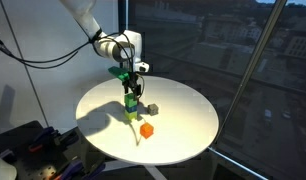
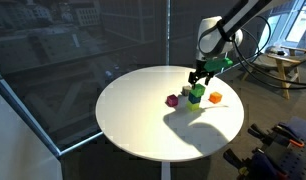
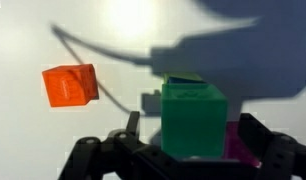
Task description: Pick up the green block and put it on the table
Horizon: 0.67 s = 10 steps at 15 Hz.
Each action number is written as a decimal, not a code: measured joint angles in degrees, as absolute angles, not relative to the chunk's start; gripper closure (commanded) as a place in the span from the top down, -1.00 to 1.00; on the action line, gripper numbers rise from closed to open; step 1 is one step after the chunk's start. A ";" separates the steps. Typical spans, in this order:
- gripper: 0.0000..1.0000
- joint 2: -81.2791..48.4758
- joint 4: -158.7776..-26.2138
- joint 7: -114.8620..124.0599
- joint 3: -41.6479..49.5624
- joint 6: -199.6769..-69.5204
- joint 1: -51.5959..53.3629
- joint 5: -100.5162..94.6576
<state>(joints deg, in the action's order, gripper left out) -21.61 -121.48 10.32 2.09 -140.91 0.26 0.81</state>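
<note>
The green block (image 3: 193, 118) fills the middle of the wrist view. It stands between the two fingers of my gripper (image 3: 191, 130), which is open, with a gap on each side of the block. In both exterior views the gripper (image 1: 130, 84) (image 2: 199, 78) hangs straight down over the green block (image 1: 131, 100) (image 2: 197, 92). The block appears to rest on a blue block, on top of a paler yellow-green block (image 1: 131, 114) (image 2: 192, 100). All of this stands on the round white table (image 1: 183, 100) (image 2: 143, 110).
An orange block (image 1: 146, 130) (image 2: 216, 97) (image 3: 71, 85) lies apart on the table. A purple block (image 2: 173, 100) (image 3: 239, 146) and a grey block (image 1: 150, 107) (image 3: 153, 102) sit close to the stack. Dark windows stand behind the table.
</note>
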 measured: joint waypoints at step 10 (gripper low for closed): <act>-0.19 -23.22 -120.69 10.23 2.20 -140.94 0.26 0.79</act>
<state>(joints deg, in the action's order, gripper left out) -23.22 -120.69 10.23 2.20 -140.94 0.26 0.79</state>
